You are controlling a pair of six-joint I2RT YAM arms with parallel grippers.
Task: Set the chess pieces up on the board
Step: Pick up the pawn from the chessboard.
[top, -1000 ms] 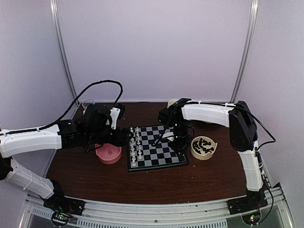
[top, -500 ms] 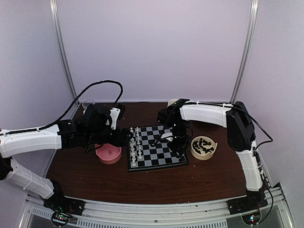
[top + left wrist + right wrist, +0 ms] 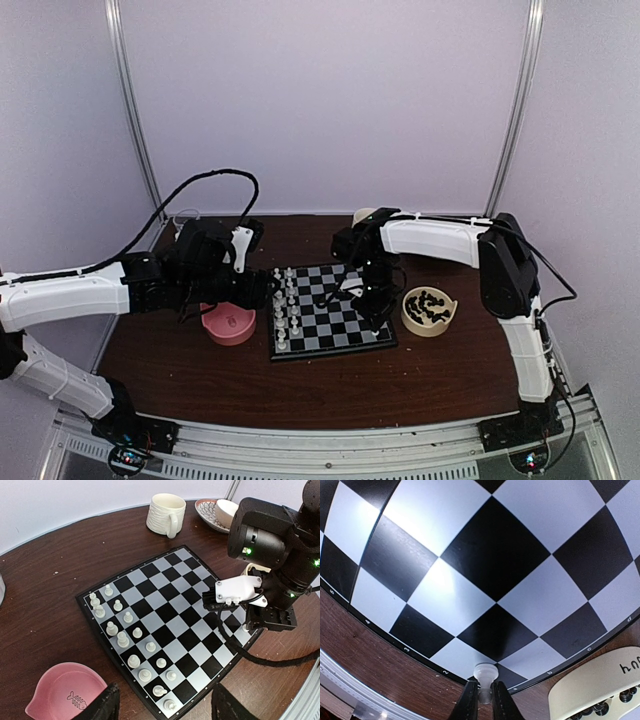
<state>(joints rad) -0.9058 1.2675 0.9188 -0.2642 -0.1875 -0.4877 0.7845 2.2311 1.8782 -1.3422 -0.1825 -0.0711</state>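
Right gripper (image 3: 376, 318) has shifted slightly toward the near right corner of the board (image 3: 335, 330) over the last second; I see no change in the left arm's position.

Right wrist view: the fingers (image 3: 470, 700) are closed tight on a single white piece (image 3: 485, 672), gripping it below its rounded head. The piece sits at the very edge of the board, over a dark square next to the black rim. I cannot tell whether its base is touching the surface. The cream bowl (image 3: 600, 690) lies just beside that corner, with black pieces (image 3: 428, 303) inside it.

Left wrist view: the left gripper (image 3: 165, 700) hangs over the board's opposite edge with its fingers spread wide and nothing between them. The other white pieces (image 3: 122, 639) stand upright in two rows along that side. The pink bowl (image 3: 65, 695) rests on the table just off the board's corner. A ribbed mug (image 3: 165, 514) and a patterned dish (image 3: 207, 511) stand beyond the far edge, well apart from the board.
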